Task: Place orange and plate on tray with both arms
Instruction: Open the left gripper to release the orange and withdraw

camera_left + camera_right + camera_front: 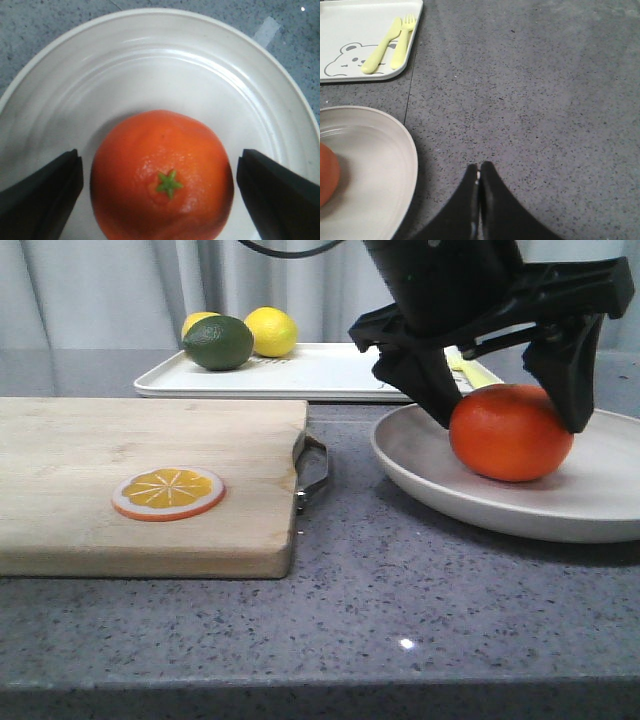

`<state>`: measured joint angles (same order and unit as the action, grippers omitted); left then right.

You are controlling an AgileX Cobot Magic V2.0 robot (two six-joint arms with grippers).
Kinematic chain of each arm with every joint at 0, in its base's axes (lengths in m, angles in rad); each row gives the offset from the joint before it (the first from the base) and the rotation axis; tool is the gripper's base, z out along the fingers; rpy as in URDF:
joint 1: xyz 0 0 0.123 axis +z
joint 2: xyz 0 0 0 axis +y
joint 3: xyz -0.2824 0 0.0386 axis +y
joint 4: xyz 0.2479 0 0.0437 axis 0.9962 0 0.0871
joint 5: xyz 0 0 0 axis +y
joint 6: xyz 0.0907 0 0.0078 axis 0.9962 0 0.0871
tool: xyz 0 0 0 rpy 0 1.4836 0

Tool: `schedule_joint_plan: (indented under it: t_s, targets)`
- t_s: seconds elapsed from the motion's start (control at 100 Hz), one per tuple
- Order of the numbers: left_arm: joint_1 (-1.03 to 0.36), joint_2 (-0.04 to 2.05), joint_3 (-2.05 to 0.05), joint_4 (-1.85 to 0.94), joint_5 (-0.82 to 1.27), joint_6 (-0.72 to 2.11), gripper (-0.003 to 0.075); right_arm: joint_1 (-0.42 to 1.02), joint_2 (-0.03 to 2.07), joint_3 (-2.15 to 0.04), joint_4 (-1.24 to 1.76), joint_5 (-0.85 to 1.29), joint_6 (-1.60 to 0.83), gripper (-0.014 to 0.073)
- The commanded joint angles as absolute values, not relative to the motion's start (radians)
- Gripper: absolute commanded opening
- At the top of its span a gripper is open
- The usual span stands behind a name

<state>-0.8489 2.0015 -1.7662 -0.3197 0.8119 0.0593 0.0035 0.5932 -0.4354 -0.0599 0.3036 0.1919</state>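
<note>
Grey speckled countertop (400, 580) is seen to carry the plate (600, 505), set just in front of the tray (330, 375), with neither it nor the orange (510, 432) yet on the tray. The left gripper (157, 187) is spread apart around the orange, which rests on the plate, so no grasp is judged made. The right gripper (479, 172) is held pressed together and empty over bare counter beside the plate.

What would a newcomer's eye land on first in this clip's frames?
The glossy deep-orange whole orange sitting on the wide off-white round plate, with the left gripper straddling it, black fingers open on either side. Next, the flat orange slice disc on the wooden cutting board at left.
</note>
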Motion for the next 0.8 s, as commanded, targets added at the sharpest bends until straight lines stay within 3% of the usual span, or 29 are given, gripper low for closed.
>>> schedule_joint_plan:
  t_s: [0.0,0.26,0.35,0.63,0.79]
  targets:
    - [-0.856,1.949,-1.817,-0.328,0.802,0.055,0.0629,-0.002,0.603,-0.474,-0.072,0.241,0.187,-0.0067]
    - [-0.856,1.943,-1.923,-0.304,0.892,0.055,0.0625,-0.002,0.603,-0.474,-0.072,0.241,0.187,-0.0067]
    - [-0.856,1.917,-1.925,-0.303,0.889,0.055,0.0579,-0.002,0.603,-0.474,-0.072,0.244,0.187,-0.0067]
    - [-0.856,1.782,-1.913,-0.262,0.881,0.055,0.0211,-0.002,0.603,-0.474,-0.071,0.251,0.188,-0.0067]
    - [-0.856,1.651,-1.780,-0.260,0.770,0.061,0.0003,-0.002,0.603,-0.474,-0.071,0.300,0.188,-0.0067]
